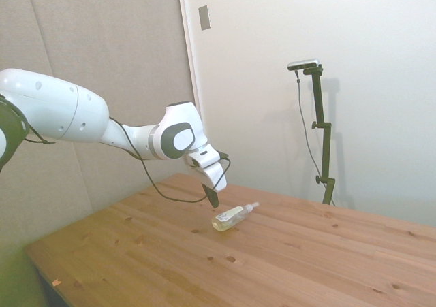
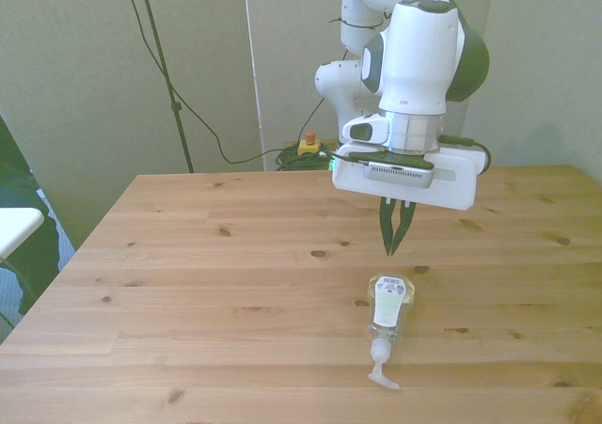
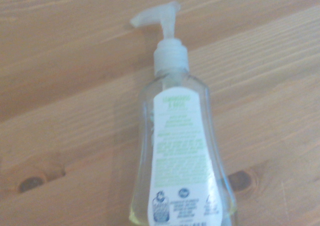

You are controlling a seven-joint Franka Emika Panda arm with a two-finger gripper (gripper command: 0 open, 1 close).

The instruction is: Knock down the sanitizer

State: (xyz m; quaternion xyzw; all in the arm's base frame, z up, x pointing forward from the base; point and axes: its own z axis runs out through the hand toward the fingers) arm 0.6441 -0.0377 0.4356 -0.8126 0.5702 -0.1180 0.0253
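The fingers (image 2: 388,225) of the gripper (image 2: 393,247) are pressed together into one dark point, grasping nothing, and they hang just above the wooden table (image 2: 188,283) without touching it. The sanitizer (image 2: 387,314) lies flat on its side on the boards, close to those fingertips but apart from them, on the side away from the robot's base; in the side view the bottle (image 1: 233,216) rests just to the right of the dark fingertips (image 1: 212,199). Its long axis runs along the line from the robot outward: the wider base, with a little yellowish liquid, is nearest the gripper, and the white pump nozzle (image 2: 381,376) points away towards the near table edge in the front view. The white printed label (image 3: 179,156) faces up. The tabletop is pale knotty pine planks. Plain light walls stand behind it, and cables trail down near the arm's base.
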